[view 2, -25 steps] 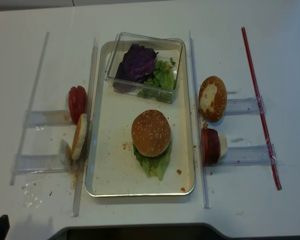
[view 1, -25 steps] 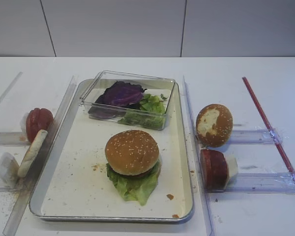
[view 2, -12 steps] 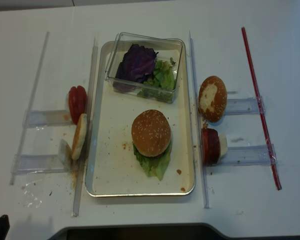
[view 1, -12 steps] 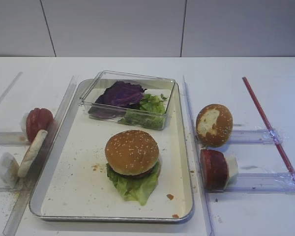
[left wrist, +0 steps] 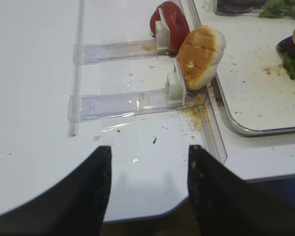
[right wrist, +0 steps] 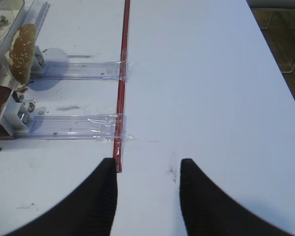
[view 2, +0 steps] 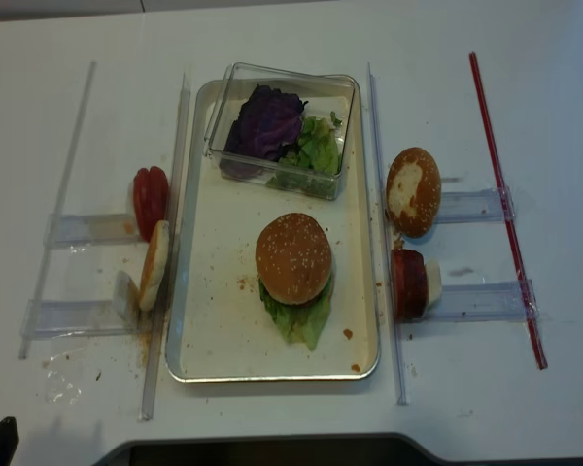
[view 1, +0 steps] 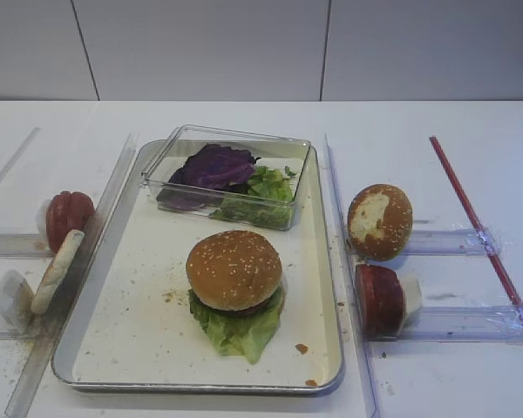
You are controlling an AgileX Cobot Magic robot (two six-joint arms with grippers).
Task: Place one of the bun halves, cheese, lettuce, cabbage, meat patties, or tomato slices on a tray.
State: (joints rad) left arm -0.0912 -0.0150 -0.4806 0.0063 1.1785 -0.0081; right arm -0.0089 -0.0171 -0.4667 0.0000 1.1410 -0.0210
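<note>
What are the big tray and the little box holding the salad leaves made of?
The tray looks like metal: a silvery, shiny rolled rim with a matte cream floor, perhaps a liner or coating. The box seems to be clear hard plastic, since the purple cabbage and lettuce show through its walls.

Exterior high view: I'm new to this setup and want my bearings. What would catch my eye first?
A stacked burger, its sesame bun top over lettuce, sits mid-tray. Behind it, a clear box on the tray holds purple cabbage and more greens. A red strip runs down the table at far right.
</note>
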